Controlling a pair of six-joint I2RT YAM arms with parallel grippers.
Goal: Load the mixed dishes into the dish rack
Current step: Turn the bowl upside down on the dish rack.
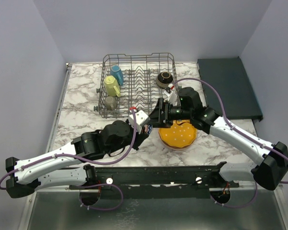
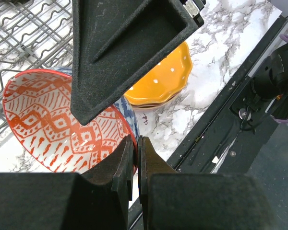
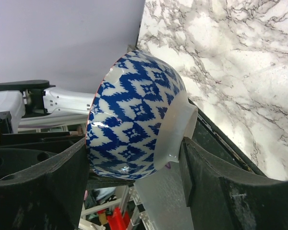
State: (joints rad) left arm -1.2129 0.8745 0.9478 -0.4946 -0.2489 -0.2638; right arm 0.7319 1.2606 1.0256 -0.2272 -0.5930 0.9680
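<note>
Note the left gripper (image 2: 136,141): its fingers stand almost together and pinch the rim of the red-patterned bowl (image 2: 43,120). The bowl is tipped on edge, and its open face spreads away to one side of the fingertips. The blue-white pattern that shows directly behind that rim is the same bowl's outside.

Note the right gripper (image 3: 134,143): its fingers are set wide, one on each side of the same bowl. One finger touches the white foot and the other lies at the rim side, across the red-patterned face. They press on the bowl.

The orange white-dotted plate (image 1: 177,135) lies just beyond the left fingertips, under the right gripper. The dish rack (image 1: 143,84) stands farther beyond both pairs of fingers, apart from them, and holds the blue mug (image 1: 116,73), yellow-green mug (image 1: 112,86), grey cup (image 1: 110,102) and dark brown bowl (image 1: 164,79)
</note>
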